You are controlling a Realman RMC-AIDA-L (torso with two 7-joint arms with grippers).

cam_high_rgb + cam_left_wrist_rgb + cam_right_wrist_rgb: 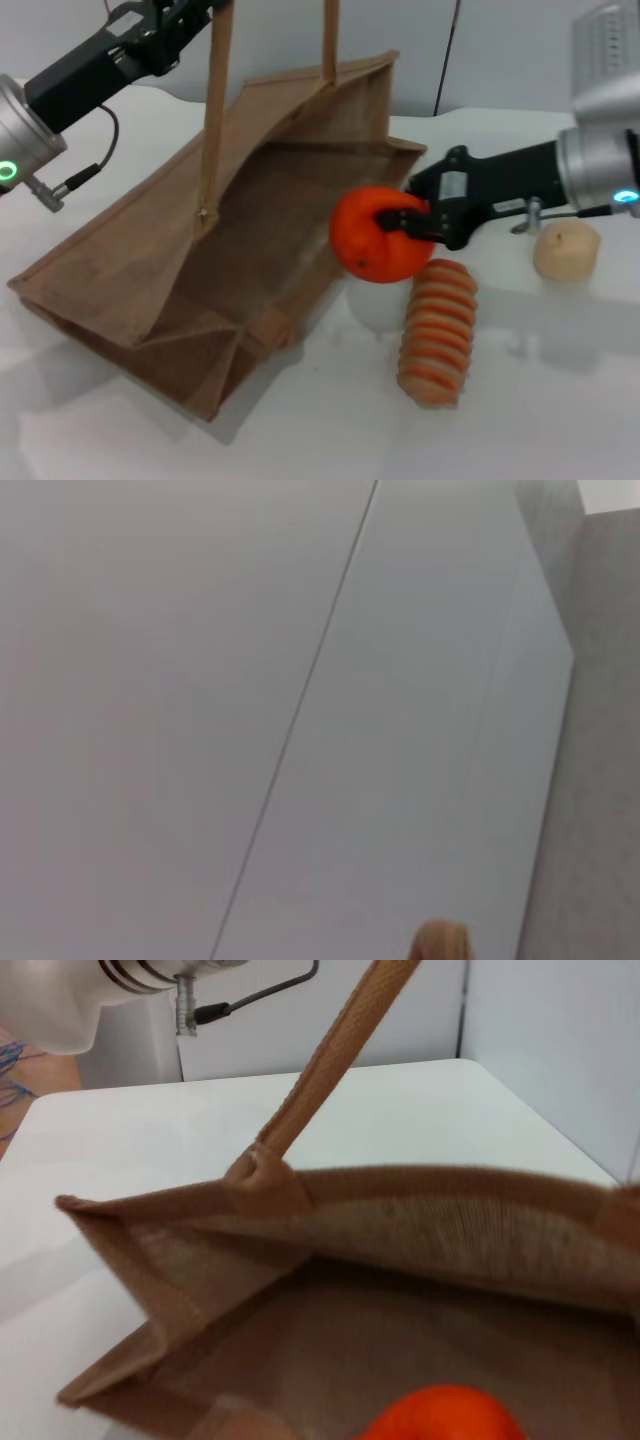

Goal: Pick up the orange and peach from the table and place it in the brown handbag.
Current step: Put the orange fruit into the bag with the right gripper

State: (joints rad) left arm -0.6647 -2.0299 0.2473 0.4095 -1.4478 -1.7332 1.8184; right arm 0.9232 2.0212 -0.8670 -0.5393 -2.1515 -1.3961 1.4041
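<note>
The brown handbag [190,270] lies tilted on the white table with its mouth open toward the right. Its long handles [213,110] run straight up out of the picture. My left gripper [195,12] is at the top left, shut on a handle and holding it up. My right gripper [397,225] comes in from the right, shut on the orange [368,255], which hangs at the bag's open edge. The right wrist view looks into the handbag [420,1230], with the orange [445,1415] low in the picture. The peach is at the right, under my right arm.
A ribbed orange-and-tan oblong item [438,335] lies on the table just below the orange. The pale beige round peach [566,250] sits at the right, under my right arm. The left arm's body [110,990] shows beyond the bag.
</note>
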